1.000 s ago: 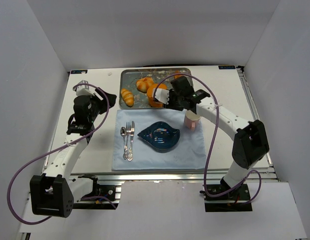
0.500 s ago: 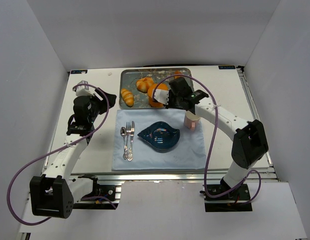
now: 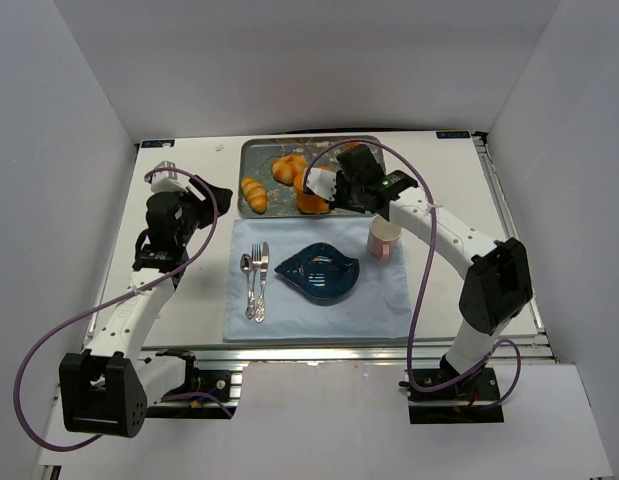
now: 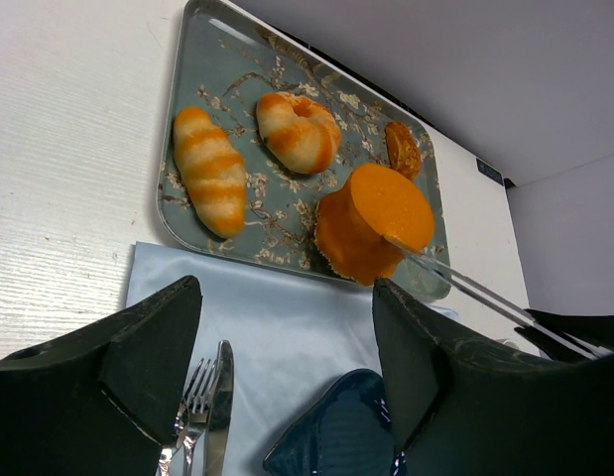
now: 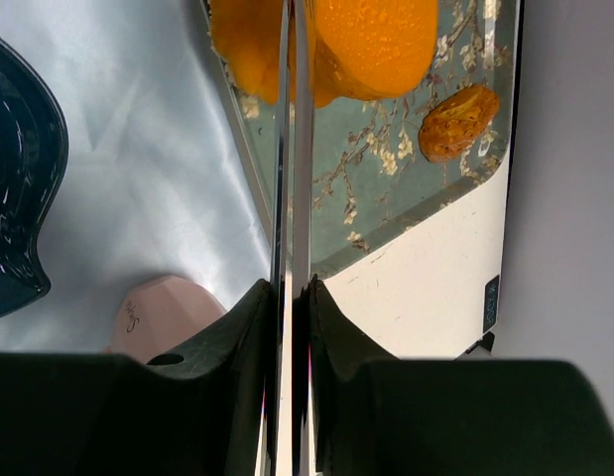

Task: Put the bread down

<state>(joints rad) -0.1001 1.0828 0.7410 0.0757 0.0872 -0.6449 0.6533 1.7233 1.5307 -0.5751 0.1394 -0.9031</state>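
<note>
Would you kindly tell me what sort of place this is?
Probably a robotics lab cell staged as a meal setting: plain white enclosure walls, pale blue cloth placemat with dark blue leaf-shaped dish, patterned metal bread tray.

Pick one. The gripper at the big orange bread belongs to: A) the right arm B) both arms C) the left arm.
A: the right gripper reaches over the tray to the bread, while the left gripper hangs apart, beside the cloth.
</note>
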